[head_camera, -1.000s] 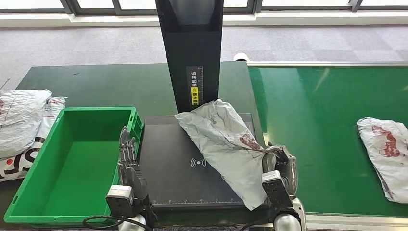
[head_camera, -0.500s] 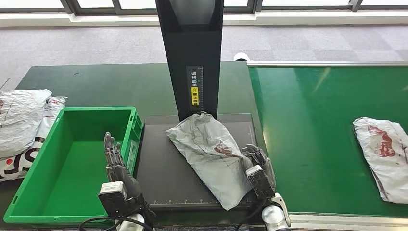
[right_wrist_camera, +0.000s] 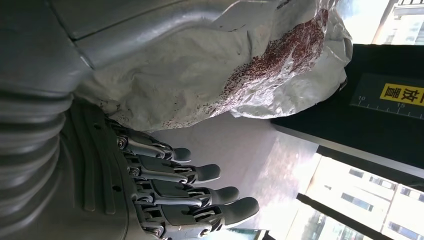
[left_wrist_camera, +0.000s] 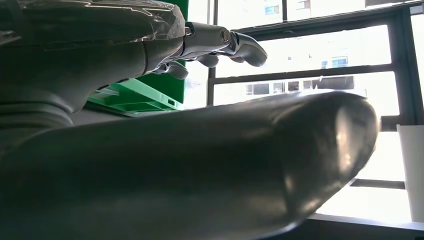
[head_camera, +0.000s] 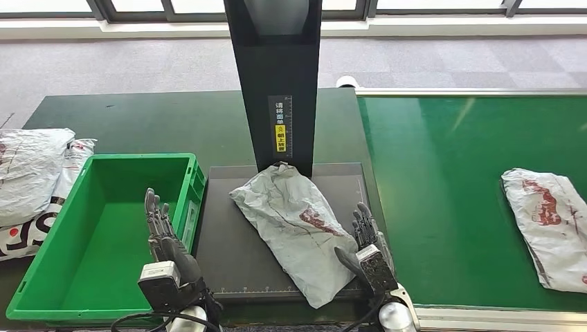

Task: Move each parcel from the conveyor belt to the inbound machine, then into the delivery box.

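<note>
A crumpled grey-white parcel [head_camera: 291, 225] with a red mark lies flat on the inbound machine's dark plate [head_camera: 228, 256], its far end against the black column [head_camera: 275, 76]. My right hand [head_camera: 368, 252] stands just right of the parcel's near end, fingers straight and apart, holding nothing. In the right wrist view the parcel [right_wrist_camera: 240, 65] lies beside the spread fingers [right_wrist_camera: 195, 192]. My left hand [head_camera: 165, 242] is open too, raised over the right wall of the green delivery box [head_camera: 97, 242]. A second parcel [head_camera: 550, 221] rests on the green conveyor belt [head_camera: 450, 173] at the far right.
Several more parcels [head_camera: 31, 173] are piled on the dark table left of the box. The column carries a yellow label [head_camera: 280, 133]. A metal rail [head_camera: 484, 315] edges the belt's near side.
My right hand has let go of the parcel, opened and drawn back. The parcel has settled flat, a little further left on the plate. My left hand shifted left. The belt parcel crept left.
</note>
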